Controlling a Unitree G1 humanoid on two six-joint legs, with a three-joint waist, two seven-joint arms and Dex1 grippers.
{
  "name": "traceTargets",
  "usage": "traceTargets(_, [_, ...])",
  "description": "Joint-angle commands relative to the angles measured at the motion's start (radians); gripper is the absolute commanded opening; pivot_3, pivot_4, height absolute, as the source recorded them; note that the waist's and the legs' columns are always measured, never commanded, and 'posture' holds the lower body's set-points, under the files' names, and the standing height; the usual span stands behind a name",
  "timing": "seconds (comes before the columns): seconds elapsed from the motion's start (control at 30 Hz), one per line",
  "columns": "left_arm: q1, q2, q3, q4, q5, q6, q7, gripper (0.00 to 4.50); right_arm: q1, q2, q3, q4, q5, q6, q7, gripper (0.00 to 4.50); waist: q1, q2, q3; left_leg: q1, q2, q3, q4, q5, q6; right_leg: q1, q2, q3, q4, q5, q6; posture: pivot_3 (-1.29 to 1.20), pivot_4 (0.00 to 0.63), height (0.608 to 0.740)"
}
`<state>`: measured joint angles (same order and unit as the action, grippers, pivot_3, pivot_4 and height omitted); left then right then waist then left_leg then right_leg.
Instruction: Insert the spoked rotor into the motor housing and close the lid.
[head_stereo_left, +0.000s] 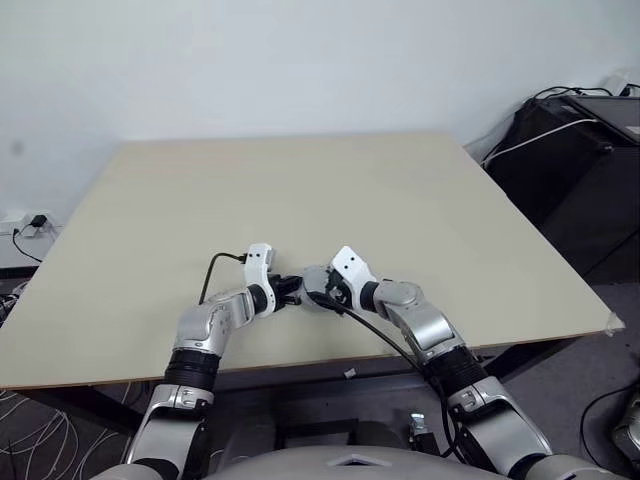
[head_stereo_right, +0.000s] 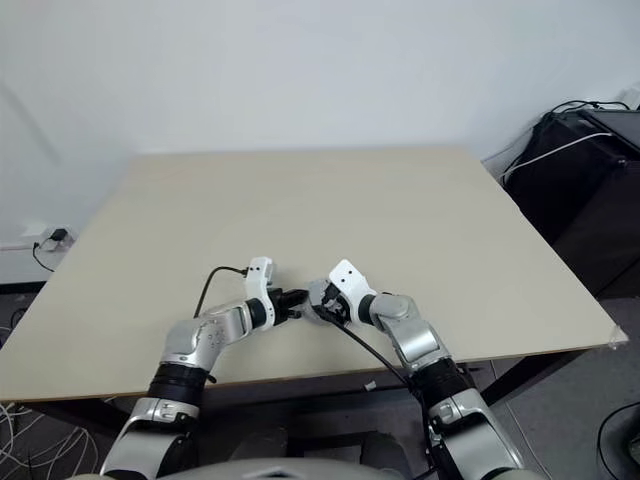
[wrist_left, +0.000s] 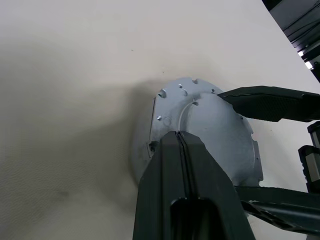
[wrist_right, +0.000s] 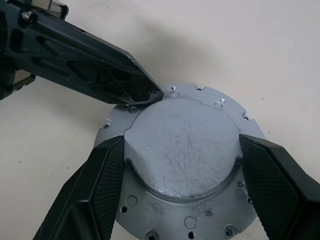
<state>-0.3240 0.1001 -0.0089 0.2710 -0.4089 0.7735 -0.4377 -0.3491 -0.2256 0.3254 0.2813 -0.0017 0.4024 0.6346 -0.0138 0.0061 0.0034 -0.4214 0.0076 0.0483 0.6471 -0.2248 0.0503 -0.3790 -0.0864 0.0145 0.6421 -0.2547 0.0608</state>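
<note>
While the right gripper clasps the lid by its raised hub, fingers either side, it rests on the table. Left gripper, clenched with nothing between its fingers, touches the hub's edge.

- A pale beige table stands against a plain white wall.
- Dark equipment with cables sits at the right.
- A wall socket and loose cables lie at the left.
</note>
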Motion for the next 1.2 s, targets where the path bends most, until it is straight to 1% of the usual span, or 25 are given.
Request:
traceTargets(0.03, [-0.017, -0.011, -0.008, 0.005, -0.002, 0.019, -0.01, 0.0, 0.021, -0.006, 0.013, 0.028, -0.017, 0.031, -0.001, 3.2, 0.0, 0.0, 0.0, 0.0, 0.0, 0.0, 0.0, 0.0, 0.0, 0.0, 0.0, 0.0, 0.0, 0.0, 0.0, 0.0, 0.0, 0.74])
traceTargets(0.33, [-0.015, -0.024, -0.014, 0.006, 0.0, 0.035, -0.016, 0.0, 0.033, -0.007, 0.002, 0.002, -0.004, 0.028, 0.005, 3.2, 0.001, 0.0, 0.0, -0.001, 0.0, 0.0, -0.001, 0.0, 0.0, 0.0, -0.002, 0.0, -0.001, 0.0, 0.0, 0.0, 0.0, 0.74])
traceTargets(0.37, [-0.015, -0.025, -0.015, 0.007, 0.001, 0.036, -0.017, 0.0, 0.035, -0.005, -0.005, -0.008, 0.005, 0.028, 0.01, 3.94, 0.001, 0.0, 0.0, -0.001, -0.001, 0.0, -0.001, 0.0, 0.0, 0.0, -0.002, 0.0, -0.001, 0.0, -0.001, 0.0, 0.0, 0.74])
traceTargets(0.43, [-0.017, -0.027, -0.018, 0.009, 0.003, 0.037, -0.019, 0.0, 0.042, -0.003, -0.017, -0.034, 0.023, 0.032, 0.016, 4.48, 0.002, 0.0, 0.0, -0.002, -0.001, -0.001, -0.001, 0.0, 0.0, -0.001, -0.003, -0.001, -0.002, 0.0, -0.001, 0.0, 0.0, 0.74])
traceTargets(0.67, [-0.024, -0.029, -0.021, 0.018, 0.011, 0.036, -0.026, 0.0, 0.057, 0.003, -0.074, -0.144, 0.074, 0.05, 0.007, 4.48, 0.005, 0.0, 0.0, -0.01, -0.003, -0.002, -0.001, 0.0, 0.0, -0.007, -0.006, -0.001, -0.002, 0.0, -0.001, 0.0, 0.0, 0.74])
traceTargets(0.93, [-0.031, -0.029, -0.025, 0.026, 0.02, 0.034, -0.038, 0.0, 0.101, -0.017, -0.163, -0.278, 0.118, 0.061, -0.047, 4.48, 0.006, -0.001, 0.001, -0.013, -0.004, -0.002, -0.001, 0.0, 0.0, -0.01, -0.007, -0.001, -0.002, -0.001, -0.001, 0.0, 0.0, 0.74])
traceTargets(1.07, [-0.036, -0.03, -0.032, 0.03, 0.026, 0.033, -0.046, 0.0, 0.132, -0.021, -0.217, -0.313, 0.13, 0.075, -0.096, 4.48, 0.007, -0.002, 0.001, -0.014, -0.004, -0.002, -0.001, 0.0, 0.0, -0.01, -0.007, -0.002, -0.002, -0.001, -0.002, 0.0, 0.0, 0.74])
traceTargets(1.2, [-0.039, -0.031, -0.036, 0.034, 0.032, 0.031, -0.052, 0.0, 0.194, 0.024, -0.288, -0.369, 0.185, 0.157, -0.17, 4.48, 0.011, -0.002, 0.001, -0.015, -0.004, -0.002, -0.001, 0.0, 0.0, -0.012, -0.007, -0.002, -0.003, -0.001, -0.002, 0.0, 0.0, 0.74])
